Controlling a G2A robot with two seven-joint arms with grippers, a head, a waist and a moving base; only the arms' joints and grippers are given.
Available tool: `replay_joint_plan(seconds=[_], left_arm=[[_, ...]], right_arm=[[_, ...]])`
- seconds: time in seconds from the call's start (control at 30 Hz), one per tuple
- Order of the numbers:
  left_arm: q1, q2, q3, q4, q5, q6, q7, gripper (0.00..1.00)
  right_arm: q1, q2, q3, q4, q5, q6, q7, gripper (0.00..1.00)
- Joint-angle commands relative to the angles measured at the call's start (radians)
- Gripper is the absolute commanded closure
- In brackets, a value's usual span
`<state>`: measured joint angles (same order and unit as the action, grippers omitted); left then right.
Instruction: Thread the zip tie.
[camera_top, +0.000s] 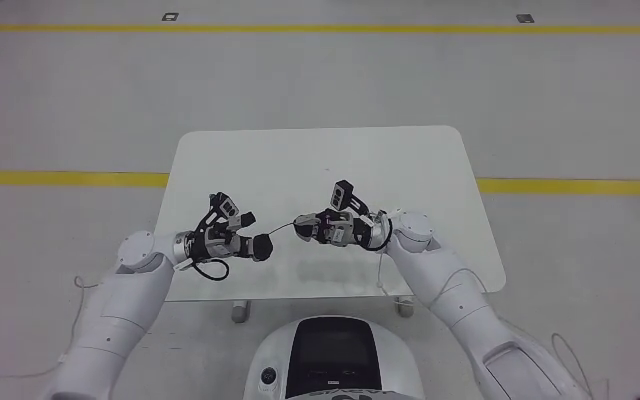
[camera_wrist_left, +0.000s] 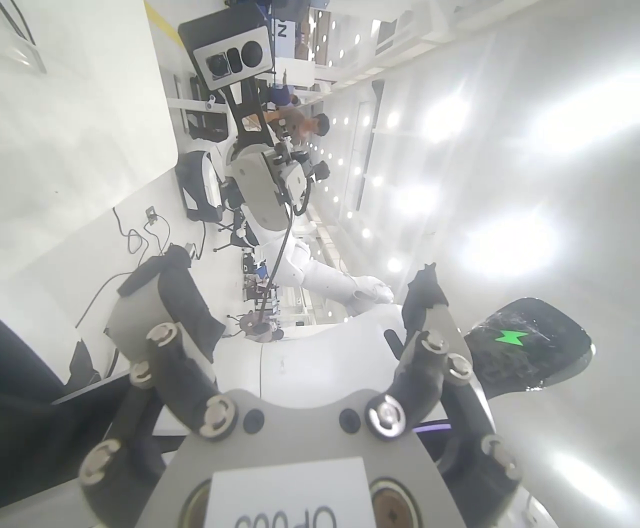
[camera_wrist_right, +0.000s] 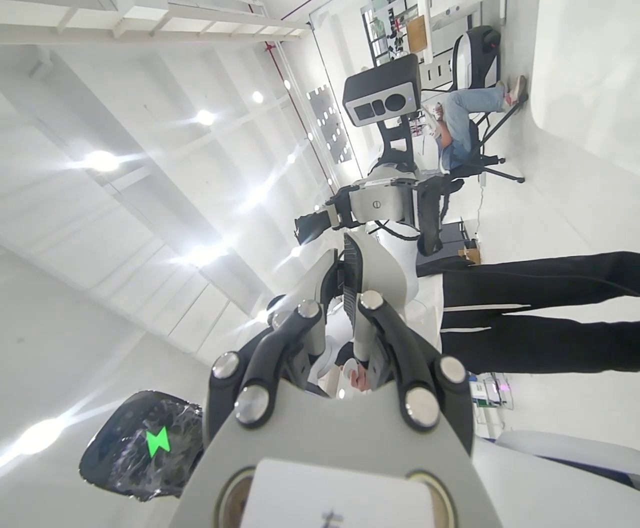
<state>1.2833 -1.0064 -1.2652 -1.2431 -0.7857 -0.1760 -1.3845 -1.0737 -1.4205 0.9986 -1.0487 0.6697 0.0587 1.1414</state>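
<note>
Risk: I judge the free tip could flex aside and miss, because the thin black plastic zip tie (camera_top: 283, 231) spans unsupported between both pincers.
Right pincer (camera_top: 306, 228): pressed together on the tie's end.
Left pincer (camera_wrist_left: 297, 265): spread, with the tip just beside it.
Pose: forearms above the white rectangular bench (camera_top: 320, 160), wrists facing each other.

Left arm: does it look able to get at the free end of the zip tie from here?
Probably yes. The zip tie juts from the right gripper toward the open left gripper, in the air above the table, with nothing between them.
</note>
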Motion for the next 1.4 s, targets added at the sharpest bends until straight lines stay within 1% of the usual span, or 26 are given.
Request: replay_joint_plan(seconds=[0.0, 0.07, 0.17, 0.27, 0.33, 0.4, 0.57, 0.6, 0.63, 0.7, 0.87, 0.9, 0.93, 0.97, 1.0, 1.03, 1.07, 1.13, 1.2, 1.27, 1.37], left_arm=[[0.004, -0.001, 0.006, -0.011, 0.002, 0.003, 0.022, 0.0], [0.01, -0.002, 0.011, -0.022, 0.0, 0.004, 0.037, 0.0], [0.011, -0.003, 0.019, -0.026, -0.011, 0.009, 0.045, 0.0], [0.008, -0.004, 0.025, -0.025, -0.015, 0.01, 0.054, 0.0], [0.006, -0.004, 0.028, -0.025, -0.021, 0.002, 0.054, 0.0], [0.004, -0.004, 0.027, -0.023, -0.015, -0.004, 0.059, 0.0], [0.004, -0.004, 0.027, -0.023, -0.015, -0.004, 0.059, 0.0], [0.005, -0.004, 0.027, -0.024, -0.013, -0.004, 0.067, 0.0], [0.007, -0.005, 0.031, -0.034, -0.006, -0.003, 0.085, 0.0], [0.012, -0.005, 0.034, -0.045, -0.003, 0.0, 0.099, 0.0], [0.015, -0.002, 0.033, -0.053, 0.002, 0.001, 0.101, 0.01], [0.015, -0.001, 0.032, -0.052, 0.004, 0.0, 0.103, 0.12], [0.016, 0.0, 0.032, -0.052, 0.003, -0.002, 0.102, 0.33], [0.017, 0.0, 0.031, -0.052, 0.003, -0.003, 0.101, 0.51], [0.017, 0.001, 0.03, -0.051, 0.003, -0.005, 0.1, 0.56], [0.017, 0.001, 0.03, -0.051, 0.004, -0.005, 0.1, 0.58], [0.018, 0.002, 0.029, -0.05, 0.004, -0.006, 0.101, 0.63], [0.019, 0.003, 0.029, -0.049, 0.007, -0.007, 0.104, 0.69], [0.02, 0.004, 0.029, -0.049, 0.011, -0.007, 0.106, 0.72], [0.021, 0.005, 0.029, -0.05, 0.016, -0.006, 0.109, 0.78], [0.023, 0.006, 0.03, -0.052, 0.021, -0.005, 0.111, 0.82]], right_arm=[[-0.009, 0.0, -0.003, -0.016, -0.002, 0.0, -0.02, 1.0], [-0.022, -0.001, -0.012, -0.045, -0.003, 0.007, -0.033, 1.0], [-0.028, -0.002, -0.025, -0.062, -0.003, 0.007, -0.05, 1.0], [-0.028, -0.006, -0.04, -0.062, -0.004, 0.0, -0.067, 1.0], [-0.025, -0.008, -0.048, -0.06, -0.008, -0.003, -0.074, 1.0], [-0.024, -0.008, -0.046, -0.059, -0.017, -0.019, -0.096, 1.0], [-0.024, -0.008, -0.046, -0.059, -0.017, -0.019, -0.096, 1.0], [-0.026, -0.008, -0.046, -0.061, -0.018, -0.02, -0.101, 1.0], [-0.032, -0.007, -0.049, -0.072, -0.026, -0.021, -0.115, 1.0], [-0.041, -0.006, -0.052, -0.09, -0.033, -0.017, -0.127, 1.0], [-0.047, -0.001, -0.057, -0.111, -0.068, -0.009, -0.148, 1.0], [-0.048, -0.001, -0.058, -0.115, -0.073, -0.009, -0.152, 1.0], [-0.05, 0.0, -0.058, -0.12, -0.076, -0.009, -0.157, 1.0], [-0.052, 0.002, -0.056, -0.124, -0.08, -0.011, -0.161, 1.0], [-0.054, 0.003, -0.054, -0.128, -0.088, -0.011, -0.166, 1.0], [-0.056, 0.005, -0.053, -0.133, -0.094, -0.011, -0.171, 1.0], [-0.058, 0.007, -0.049, -0.139, -0.1, -0.01, -0.176, 1.0], [-0.063, 0.01, -0.046, -0.149, -0.114, -0.007, -0.185, 1.0], [-0.069, 0.014, -0.042, -0.162, -0.124, -0.003, -0.192, 1.0], [-0.074, 0.017, -0.04, -0.173, -0.136, 0.003, -0.199, 1.0], [-0.084, 0.022, -0.036, -0.19, -0.147, 0.01, -0.207, 1.0]])
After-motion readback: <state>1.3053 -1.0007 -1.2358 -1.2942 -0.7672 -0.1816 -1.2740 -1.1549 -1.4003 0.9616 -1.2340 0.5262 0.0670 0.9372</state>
